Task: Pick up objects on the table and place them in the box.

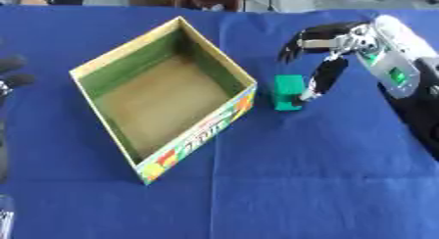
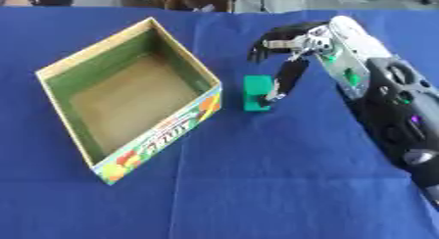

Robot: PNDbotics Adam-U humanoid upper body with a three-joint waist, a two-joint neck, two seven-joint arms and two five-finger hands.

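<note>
Only dark fingertips of the left hand (image 1: 12, 71) showed at the frame's edge; whether they were curled could not be told. The right hand (image 1: 330, 52) hung over the green block (image 1: 287, 92), fingers spread, one fingertip touching its right side. The block stood upright on the blue table (image 1: 300, 184), just beside the box (image 1: 163, 93).

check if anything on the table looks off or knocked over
Nothing stands out. The box sits open and empty on the blue cloth, turned at an angle to the table edge. The green block stands just to its right, with the right hand reaching down, a finger at the block's side.
</note>
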